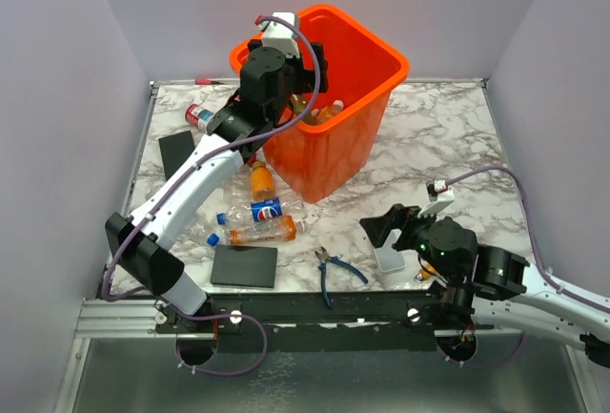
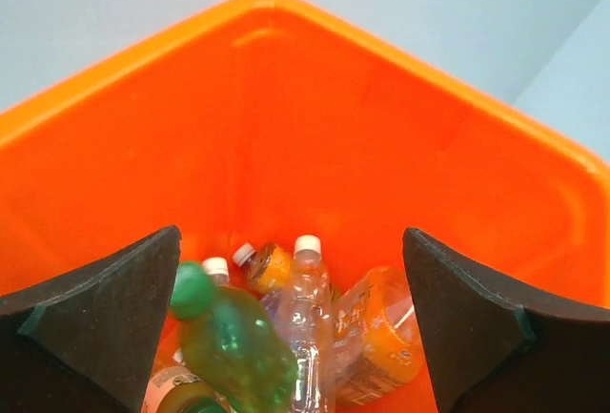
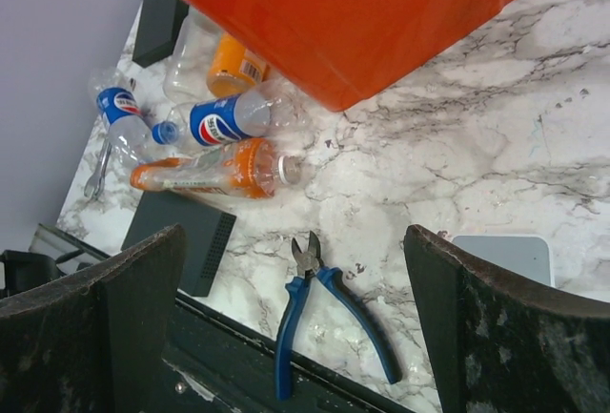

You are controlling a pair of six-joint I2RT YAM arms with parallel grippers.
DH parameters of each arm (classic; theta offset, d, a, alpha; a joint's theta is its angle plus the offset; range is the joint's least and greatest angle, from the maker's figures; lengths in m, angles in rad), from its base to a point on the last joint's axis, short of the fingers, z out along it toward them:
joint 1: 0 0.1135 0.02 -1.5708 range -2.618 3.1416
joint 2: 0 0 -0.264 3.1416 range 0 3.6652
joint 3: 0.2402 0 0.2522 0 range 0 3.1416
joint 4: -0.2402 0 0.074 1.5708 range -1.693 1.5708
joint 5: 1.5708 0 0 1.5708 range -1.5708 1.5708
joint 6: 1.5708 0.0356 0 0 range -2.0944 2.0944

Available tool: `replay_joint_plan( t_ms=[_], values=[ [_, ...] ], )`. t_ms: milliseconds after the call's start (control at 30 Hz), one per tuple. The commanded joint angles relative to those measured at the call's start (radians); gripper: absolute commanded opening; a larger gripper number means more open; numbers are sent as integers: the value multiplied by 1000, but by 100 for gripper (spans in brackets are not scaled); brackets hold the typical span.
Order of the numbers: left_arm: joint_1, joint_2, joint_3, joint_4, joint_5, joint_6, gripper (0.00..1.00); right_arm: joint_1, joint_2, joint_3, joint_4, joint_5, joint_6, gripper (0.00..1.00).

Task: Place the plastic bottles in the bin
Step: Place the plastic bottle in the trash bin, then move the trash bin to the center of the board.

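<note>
The marble table [image 1: 448, 136] carries the bin [image 1: 376, 60] at its far middle, about twelve o'clock in the top view. The task is judged partly done. Several plastic bottles are seen lying inside the bin through the left wrist camera: a green bottle [image 2: 233, 337], a clear bottle [image 2: 305, 318] and two orange ones [image 2: 381, 337], with more half hidden beneath them.

The left gripper [image 2: 291, 241] is held over the bin's mouth, at the near-left rim. Its fingers are spread wide and nothing is held between them; the bottles in the bin lie directly below that gap, well apart from the pads.

The right gripper [image 3: 294, 237] is moving above the table at about five o'clock from the bin, also spread wide and empty.

At least five bottles are left on the table. A cluster is found at seven o'clock from the bin, just beside its base: an orange bottle [image 1: 261, 182], a Pepsi-labelled bottle [image 1: 265, 210], an orange-tinted bottle [image 1: 262, 232] and a crumpled clear one [image 1: 205, 232]. A red-capped bottle [image 1: 198, 115] lies alone at nine o'clock. All are nearer the left arm; from the right gripper the cluster lies at about ten o'clock, beyond the blue-handled pliers [image 1: 334, 270].
</note>
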Motion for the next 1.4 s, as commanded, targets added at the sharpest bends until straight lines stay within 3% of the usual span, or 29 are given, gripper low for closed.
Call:
replay_joint_plan(
  t_ms=[0,200,533,667,833,900,1067,1167,1267,1367],
  values=[
    [2,-121,27,27,33,-46,99,0,-38,72,-88,101,-7,100],
    [1,-308,-79,76,-31,-74,99,-1,-142,63,-22,44,-83,100],
    [2,-835,-692,97,-490,-50,99,0,-130,24,4,4,-97,100],
    [3,-995,-862,37,-500,-141,99,1,1,57,2,-6,-84,100],
    [2,-1131,-1020,11,-537,-259,99,-1,50,169,14,144,-42,99],
    [2,-1174,-1067,35,-573,-267,99,1,64,261,6,236,-67,97],
    [2,-1249,-1149,91,-625,-261,99,-1,298,706,-343,569,-12,96],
    [2,-1268,-1185,92,-634,-281,99,-5,426,918,-337,648,-138,96],
    [2,-1285,-1212,93,-628,-313,99,-112,529,1082,-282,563,-252,96],
    [2,-1293,-1224,90,-603,-328,99,-328,695,1314,-454,273,-176,96]
  ],
)
